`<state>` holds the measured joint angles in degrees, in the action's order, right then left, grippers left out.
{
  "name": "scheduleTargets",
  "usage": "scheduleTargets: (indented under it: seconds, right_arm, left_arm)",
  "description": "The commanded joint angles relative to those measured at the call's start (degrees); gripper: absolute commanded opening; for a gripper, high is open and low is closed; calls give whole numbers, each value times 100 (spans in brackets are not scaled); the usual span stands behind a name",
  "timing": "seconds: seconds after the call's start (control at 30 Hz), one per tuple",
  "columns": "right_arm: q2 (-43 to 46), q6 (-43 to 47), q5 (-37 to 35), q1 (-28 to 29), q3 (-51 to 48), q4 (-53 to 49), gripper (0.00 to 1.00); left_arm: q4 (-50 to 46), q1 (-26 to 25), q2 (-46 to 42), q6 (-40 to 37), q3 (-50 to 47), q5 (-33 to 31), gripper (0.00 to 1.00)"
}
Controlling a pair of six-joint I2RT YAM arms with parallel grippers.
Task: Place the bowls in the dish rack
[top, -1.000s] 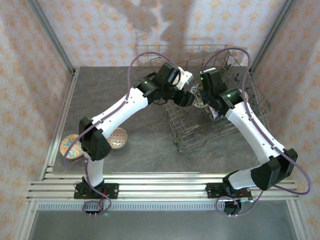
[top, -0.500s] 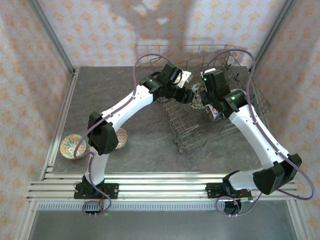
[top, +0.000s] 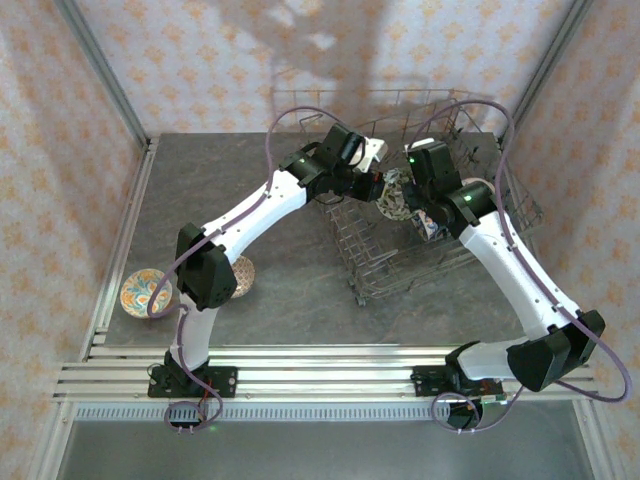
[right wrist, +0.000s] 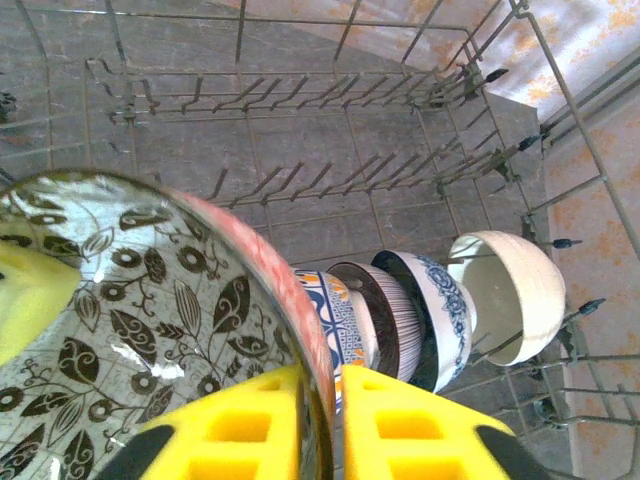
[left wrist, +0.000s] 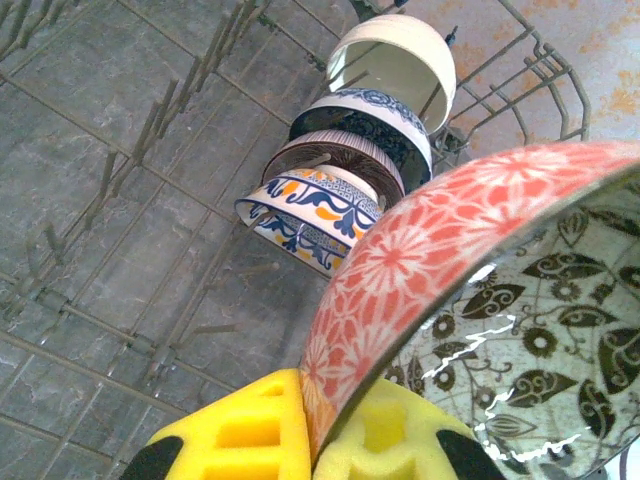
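Over the dish rack (top: 385,270), near its row of racked bowls (left wrist: 330,190), the pink-patterned bowl (top: 393,195) hangs on edge, rim clenched in the left jaws and straddled by the right jaws, whose grip cannot be told, apparently a handover before slotting.

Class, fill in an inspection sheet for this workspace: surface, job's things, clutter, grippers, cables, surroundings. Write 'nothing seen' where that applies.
Surface: grey stone-look table.
Job's things: dish rack holds four bowls standing in a row; pink floral bowl held over it; orange bowl and second bowl on the table, near left.
Clutter: nothing seen.
Grippers: left gripper shut on the floral bowl's rim; right gripper straddles the same rim, grip unclear.
Cables: purple cables loop along both arms.
Surroundings: patterned walls, metal rails at near edge.
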<state>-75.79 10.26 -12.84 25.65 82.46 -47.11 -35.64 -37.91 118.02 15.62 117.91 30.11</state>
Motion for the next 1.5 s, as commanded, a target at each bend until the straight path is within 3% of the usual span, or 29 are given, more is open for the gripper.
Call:
scheduleTargets:
  seconds: [0.0,0.17,0.4,0.53,0.67,0.93,1.23,1.47]
  right_arm:
    - [31,-431,-92,-135,-76,-97,25]
    - [239,-845,585,-468,-261,18,36]
    - [311,-1091,1414,-656,-434,135,33]
    - [431,-1206,2125,-948,-572,268,37]
    - [720,-1321,3237,-1530,-797,631,48]
    - [759,-1196,4632,-2219,-862,952,77]
    - [715,-1179,5747,-2481,-889,1267,81]
    - [541,-1359,6182,-2485,-927,1558,82]
  left_arm:
    - [514,34,-127,204,-50,49,0]
    - [825,86,-312,325,-315,-27,0]
    - [1138,105,-411,476,-444,-3,0]
    - [1150,109,-473,379,-445,72,0]
    - [1104,180,-472,255,-417,303,0]
    - [1044,342,-225,345,79,1392,0]
    - [1358,390,12,801,344,2241,0]
    - [1789,390,103,1190,285,2615,0]
